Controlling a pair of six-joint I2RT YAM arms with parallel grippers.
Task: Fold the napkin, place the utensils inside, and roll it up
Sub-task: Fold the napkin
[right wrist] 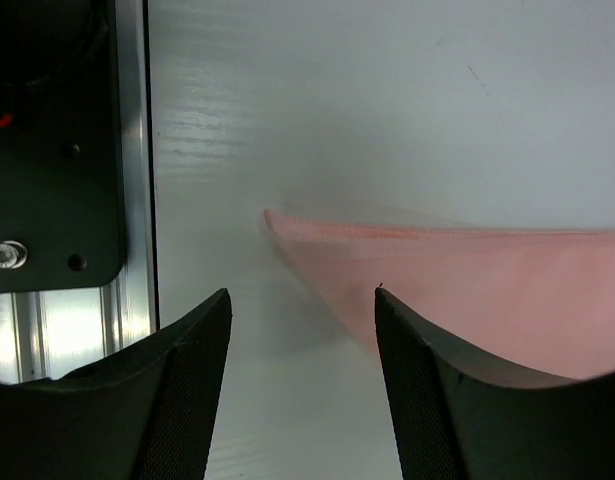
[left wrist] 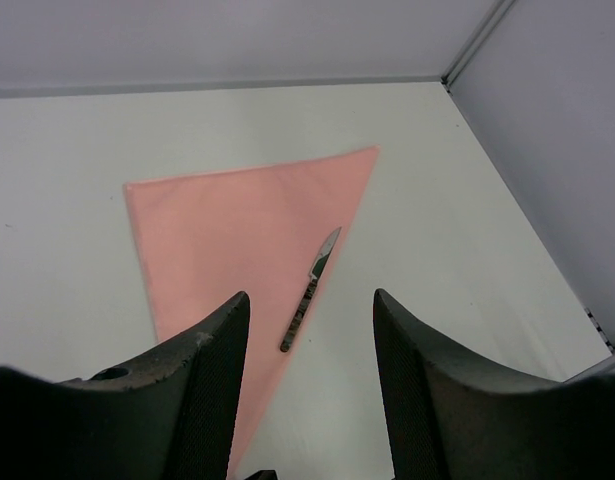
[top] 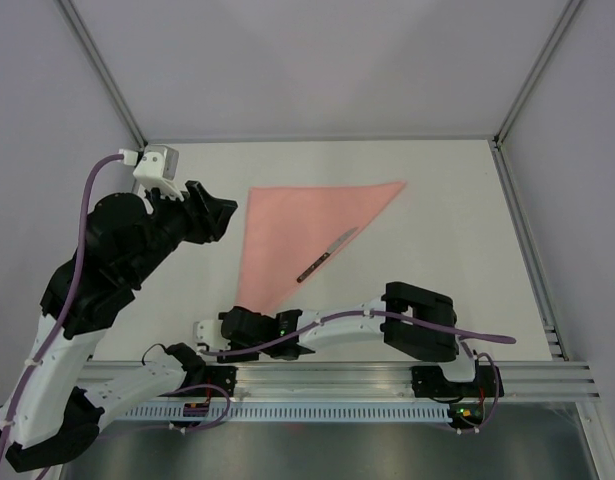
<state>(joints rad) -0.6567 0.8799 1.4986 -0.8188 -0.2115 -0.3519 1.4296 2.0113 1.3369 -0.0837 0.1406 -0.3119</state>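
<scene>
The salmon-pink napkin (top: 297, 225) lies flat on the white table as a triangle, its long point reaching toward the near edge. A small knife (top: 325, 257) with a dark handle rests along its right slanted edge. My left gripper (top: 222, 215) hangs open above the table, left of the napkin's far left corner. In the left wrist view the napkin (left wrist: 237, 230) and knife (left wrist: 309, 290) show beyond the left gripper (left wrist: 310, 295). My right gripper (top: 225, 325) is low by the napkin's near tip, open with nothing between its fingers. In its wrist view the right gripper (right wrist: 302, 292) has that blurred tip of the napkin (right wrist: 467, 270) just ahead, slightly raised.
The aluminium rail (top: 387, 380) with the arm bases runs along the near edge; it appears close to the left of my right gripper as the rail (right wrist: 87, 330). Grey enclosure walls (top: 567, 150) bound the table at the back and sides.
</scene>
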